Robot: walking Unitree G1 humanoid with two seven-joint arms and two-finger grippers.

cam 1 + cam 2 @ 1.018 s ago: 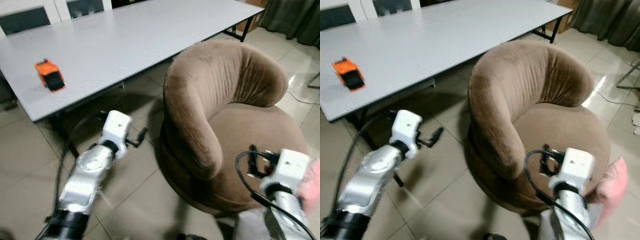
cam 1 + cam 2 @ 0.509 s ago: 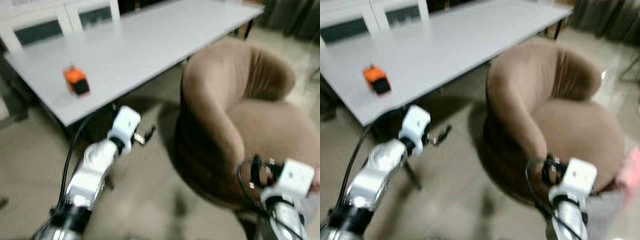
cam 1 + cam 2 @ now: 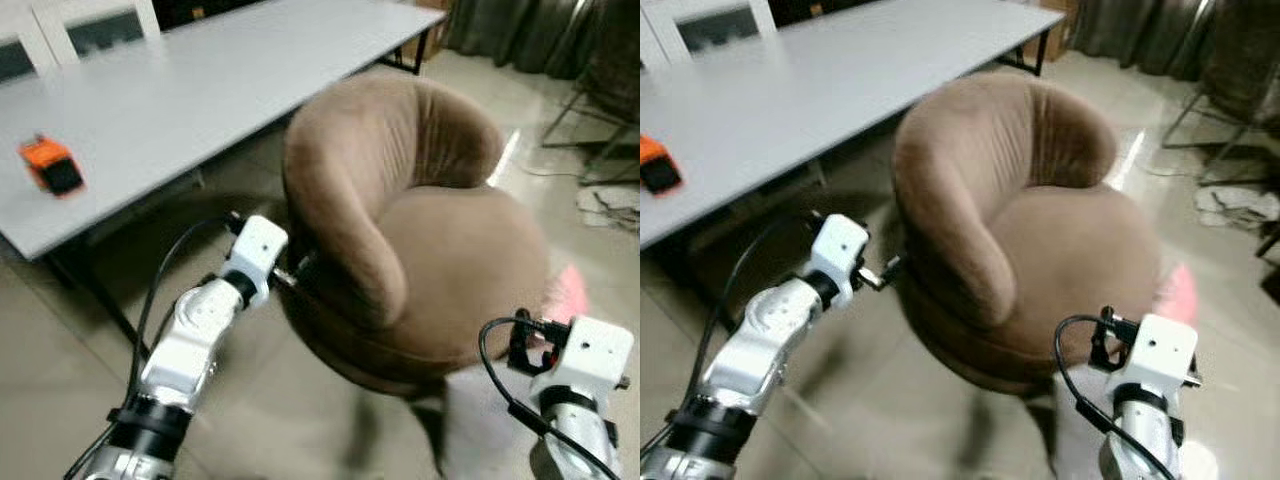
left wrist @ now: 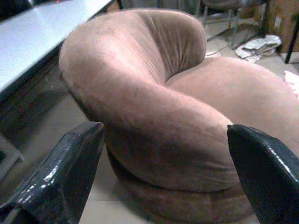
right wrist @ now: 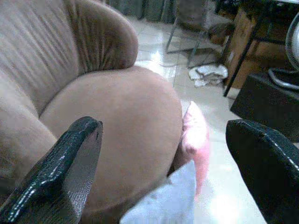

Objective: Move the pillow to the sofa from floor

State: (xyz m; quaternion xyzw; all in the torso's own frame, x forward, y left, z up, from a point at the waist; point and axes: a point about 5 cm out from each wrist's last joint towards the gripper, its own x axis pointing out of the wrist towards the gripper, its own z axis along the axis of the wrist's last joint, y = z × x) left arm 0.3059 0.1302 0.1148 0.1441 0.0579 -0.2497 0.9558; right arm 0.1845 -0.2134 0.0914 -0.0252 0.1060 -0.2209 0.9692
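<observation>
A pink pillow [image 5: 196, 140] stands on edge on the tiled floor, leaning against the far right side of the round brown sofa [image 3: 450, 250]. A pale blue-white pillow [image 5: 163, 198] lies closer to me, low against the sofa's front right. My right gripper [image 5: 163, 177] is open and empty, held low in front of the sofa, with both pillows beyond its fingers. My left gripper [image 3: 298, 272] is open and empty too, close to the sofa's left outer wall; its fingers [image 4: 65, 172] frame the armrest.
A long grey table [image 3: 180, 90] with an orange device [image 3: 50, 165] runs along the left. Behind the sofa are metal chair legs [image 3: 590, 110], a crumpled cloth [image 3: 610, 200] on the floor, a black box [image 5: 266, 102] and dark curtains [image 3: 510, 35].
The camera has swung right, so the sofa sits further left in view and the pink pillow shows at its far side. My left gripper is now closer to the sofa's side.
</observation>
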